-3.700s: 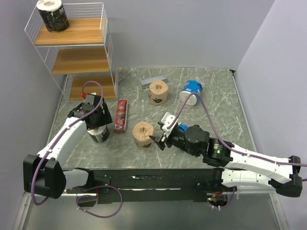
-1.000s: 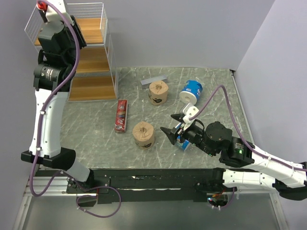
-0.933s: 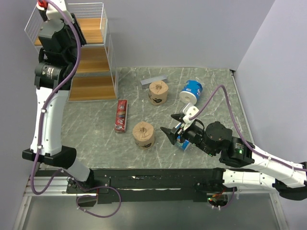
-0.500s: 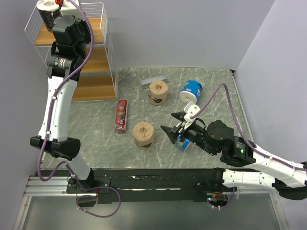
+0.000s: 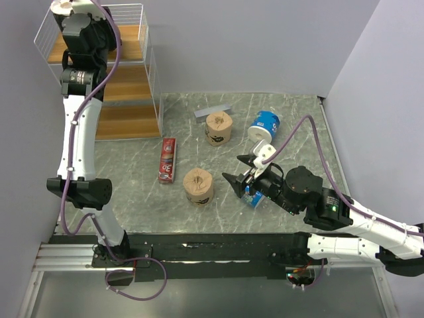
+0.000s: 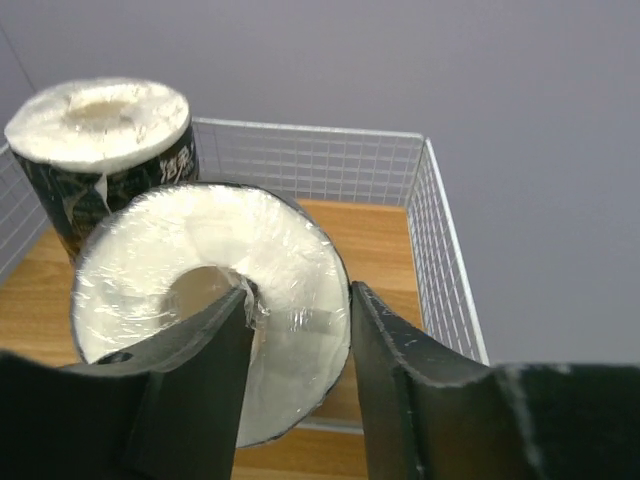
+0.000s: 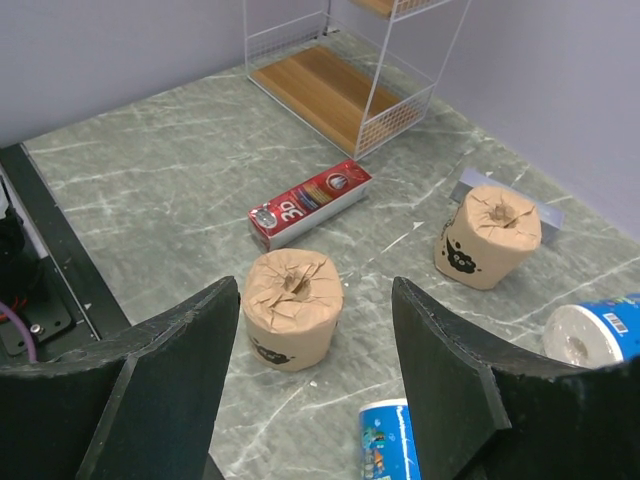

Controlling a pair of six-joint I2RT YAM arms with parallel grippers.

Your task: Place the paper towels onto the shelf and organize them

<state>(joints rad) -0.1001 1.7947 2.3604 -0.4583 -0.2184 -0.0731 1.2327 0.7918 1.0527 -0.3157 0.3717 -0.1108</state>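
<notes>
My left gripper [image 6: 298, 295] is opening to let go of a black paper towel roll [image 6: 290, 260], one finger in its core and one outside, over the top board [image 6: 385, 250] of the shelf [image 5: 126, 73]. A second black roll [image 6: 100, 150] stands at the board's back left. My right gripper [image 7: 315, 300] is open and empty above the table, facing a tan roll [image 7: 292, 308]. Another tan roll [image 7: 490, 235] stands farther back. One blue-and-white roll [image 7: 390, 440] lies under the right gripper; the other [image 7: 595, 335] lies to the right.
A flat red box [image 5: 167, 160] lies on the marble table left of the near tan roll. A grey bar [image 5: 212, 110] lies behind the far tan roll. The shelf's white wire sides [image 6: 445, 260] rise around the top board. Walls close off the left and back.
My left arm has lifted the black roll off the table and raised it to the top shelf, shifting left over the board in the last half second. The right gripper rose a little.
</notes>
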